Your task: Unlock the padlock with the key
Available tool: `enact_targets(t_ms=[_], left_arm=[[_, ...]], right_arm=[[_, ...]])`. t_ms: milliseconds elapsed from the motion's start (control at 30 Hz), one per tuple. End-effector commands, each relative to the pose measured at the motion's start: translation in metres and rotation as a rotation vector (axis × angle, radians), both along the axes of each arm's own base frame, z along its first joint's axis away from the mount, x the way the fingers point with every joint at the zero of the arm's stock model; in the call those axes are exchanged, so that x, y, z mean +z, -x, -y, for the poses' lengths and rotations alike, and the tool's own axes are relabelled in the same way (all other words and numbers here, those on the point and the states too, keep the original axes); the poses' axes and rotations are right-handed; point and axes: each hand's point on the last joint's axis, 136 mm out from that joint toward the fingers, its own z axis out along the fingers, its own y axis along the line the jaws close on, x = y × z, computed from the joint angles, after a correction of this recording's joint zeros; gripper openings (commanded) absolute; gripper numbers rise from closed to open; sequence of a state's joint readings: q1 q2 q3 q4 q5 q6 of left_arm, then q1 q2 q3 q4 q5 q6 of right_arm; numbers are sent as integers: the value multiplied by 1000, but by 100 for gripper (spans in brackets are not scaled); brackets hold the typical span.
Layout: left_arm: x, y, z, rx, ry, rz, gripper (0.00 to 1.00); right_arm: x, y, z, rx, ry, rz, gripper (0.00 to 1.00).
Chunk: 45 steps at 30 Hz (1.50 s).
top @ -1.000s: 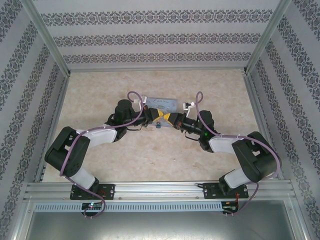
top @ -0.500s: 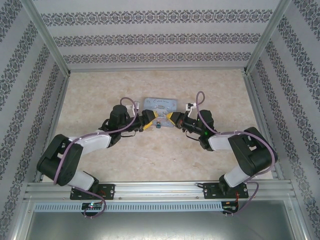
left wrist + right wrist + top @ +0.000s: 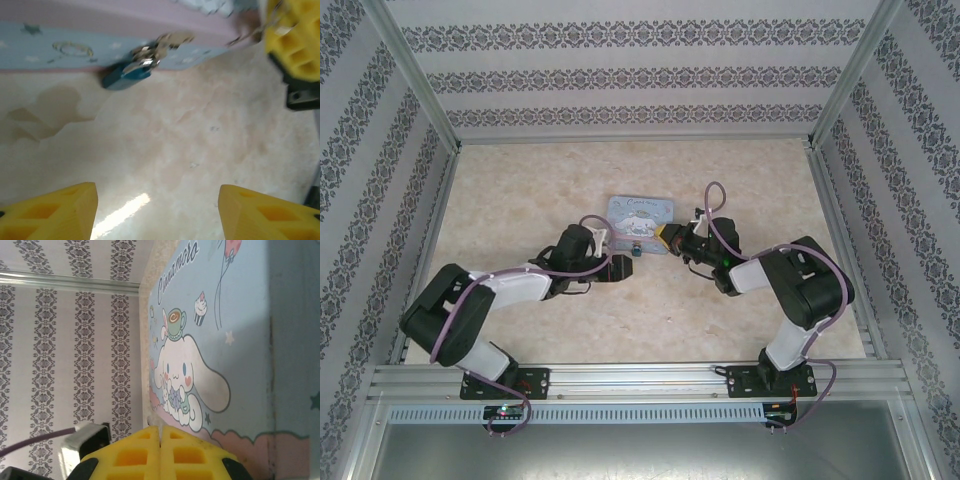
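Note:
The padlock (image 3: 127, 76), small with a blue-teal body and a pale metal shackle, hangs from the hasp on the front of the pale blue cartoon tin (image 3: 640, 212) and rests on the table (image 3: 634, 250). My left gripper (image 3: 622, 266) sits just in front of it and to its left, open, with its yellow fingertips (image 3: 55, 212) wide apart over bare table and nothing between them. My right gripper (image 3: 668, 238) is at the tin's right front corner, shut. A thin pale sliver, the key (image 3: 151, 420), pokes out from between its tips (image 3: 160, 429).
The tin's lid (image 3: 225, 340) with its white cartoon dog lies right in front of the right gripper. The right gripper's yellow finger (image 3: 292, 40) shows close to the padlock's right. Patterned walls and metal rails (image 3: 430, 230) enclose the marbled table.
The two grippers, pressed together over the padlock a second ago, have parted. The left one opened and drew back toward the near left; the right one came lower, still shut.

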<state>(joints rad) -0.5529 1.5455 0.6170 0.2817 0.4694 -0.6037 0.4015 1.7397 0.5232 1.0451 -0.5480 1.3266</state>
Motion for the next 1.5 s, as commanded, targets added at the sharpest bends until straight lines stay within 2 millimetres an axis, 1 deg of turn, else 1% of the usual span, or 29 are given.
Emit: enact_targets(t_ms=[0, 133, 333, 633, 1000, 1100, 1233, 1333, 1467], left_arm=[[-9, -10, 5, -29, -53, 101, 63], [-20, -26, 7, -11, -97, 151, 62], [-28, -49, 7, 20, -147, 239, 62], [-42, -67, 10, 34, -196, 298, 60], [-51, -81, 29, 35, -168, 315, 59], [-44, -82, 38, 27, -111, 315, 59], [-22, -84, 47, 41, 7, 315, 59], [-9, -87, 48, 68, 78, 311, 59], [-2, -91, 41, 121, 156, 295, 58]], right_arm=[[8, -14, 0, -29, -14, 47, 0], [4, -17, 2, -37, -16, 39, 0], [1, -23, 6, -45, -26, 30, 0], [-5, -31, 4, -27, -44, 11, 0], [-16, -39, -1, -18, -72, -27, 0], [-18, -40, -1, -17, -74, -35, 0], [-20, -41, -2, -21, -74, -43, 0], [-22, -40, -1, -23, -72, -46, 0], [-23, -40, -2, -23, -70, -47, 0]])
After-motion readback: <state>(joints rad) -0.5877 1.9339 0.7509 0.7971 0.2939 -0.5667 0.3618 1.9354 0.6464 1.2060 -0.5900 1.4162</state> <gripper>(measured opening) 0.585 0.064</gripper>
